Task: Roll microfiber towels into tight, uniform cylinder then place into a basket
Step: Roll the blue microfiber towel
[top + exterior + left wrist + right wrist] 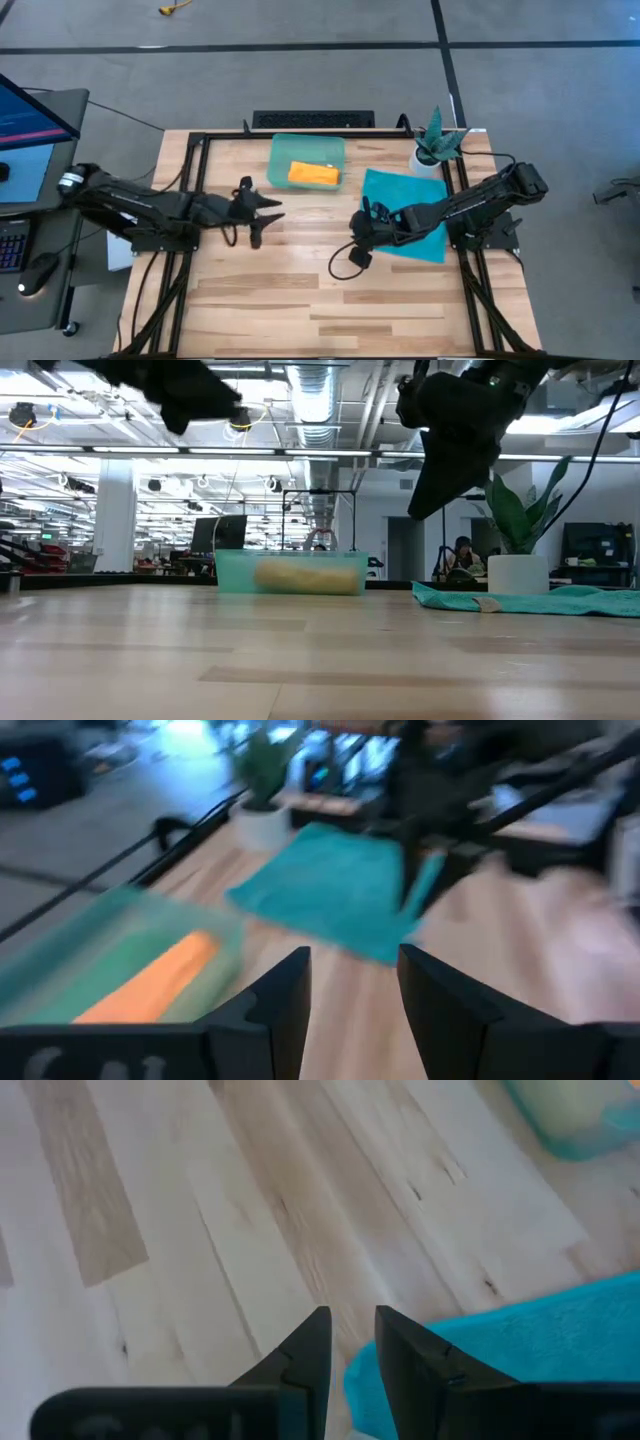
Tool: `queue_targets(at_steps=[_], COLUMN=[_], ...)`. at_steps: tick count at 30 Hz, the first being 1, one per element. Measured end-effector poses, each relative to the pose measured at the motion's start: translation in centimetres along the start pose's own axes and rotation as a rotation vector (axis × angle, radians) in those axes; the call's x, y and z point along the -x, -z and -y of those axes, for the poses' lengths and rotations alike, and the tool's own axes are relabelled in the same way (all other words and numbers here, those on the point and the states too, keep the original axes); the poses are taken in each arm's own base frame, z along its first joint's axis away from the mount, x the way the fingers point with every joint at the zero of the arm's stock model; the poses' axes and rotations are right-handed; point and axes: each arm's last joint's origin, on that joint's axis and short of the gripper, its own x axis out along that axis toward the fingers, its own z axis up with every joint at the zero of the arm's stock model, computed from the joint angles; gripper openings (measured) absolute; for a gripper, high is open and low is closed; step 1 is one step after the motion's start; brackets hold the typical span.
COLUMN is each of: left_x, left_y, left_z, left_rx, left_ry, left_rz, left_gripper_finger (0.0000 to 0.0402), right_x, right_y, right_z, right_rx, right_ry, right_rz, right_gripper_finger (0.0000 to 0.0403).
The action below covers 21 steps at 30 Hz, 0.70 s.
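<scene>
**Towels: one rolled and in the basket, one still flat**

Towels are what this job is about, and there are two. The orange towel (313, 174) is already a roll, shaped like a fat little log. It lies inside the basket (280, 150), a pale green see-through plastic tray with low walls. The teal towel (400, 195) lies spread flat on the wooden table (300, 300), just to the right of the basket. It looks soft and a bit wrinkly at the edges. A small white pot with a green plant (432, 148) stands at the towel's far corner, also to the right of the basket.

The right gripper (350, 1335) hangs in the air above the teal towel's near left corner, in front of the basket and to its right. Its two dark fingers have a small gap between them and pinch nothing. The left gripper (352, 982) hovers to the left of the basket, a little in front of it. Its fingers are spread apart and hold nothing.

It looks like the orange towel is done and the teal one comes next. The next move probably needs a claw to come down on the towel's edge, pinch the soft cloth, and start turning it over into a tight roll. Cloth is floppy, so the roll may come out loose or crooked.
</scene>
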Motion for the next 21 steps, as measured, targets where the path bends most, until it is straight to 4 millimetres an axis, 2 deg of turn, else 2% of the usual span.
queue_targets(at_steps=[4,9,16,21], left_x=[0.7,0.3,-0.6,-0.8], left_y=[-0.1,1.2,1.5,1.6], left_z=[1.9,3.6,4.2,4.2], left_rx=[-0.011,-0.079,-0.098,-0.086], left_ry=[0.099,0.152,0.156,0.157], left_rz=[0.037,-0.016,0.002,-0.005], left_gripper_finger=[0.0142,0.0142,0.0141,0.0141], right_x=[0.1,0.4,0.6,0.0], right_y=[0.2,0.6,0.9,1.7], right_z=[-0.4,-1.0,-1.1,-0.6], right_rx=[-0.053,-0.092,-0.115,-0.177], right_ry=[-0.009,-0.022,0.099,0.124], right_rz=[-0.001,-0.003,0.103,0.095], right_gripper_finger=[0.0102,0.0102,0.0102,0.0102])
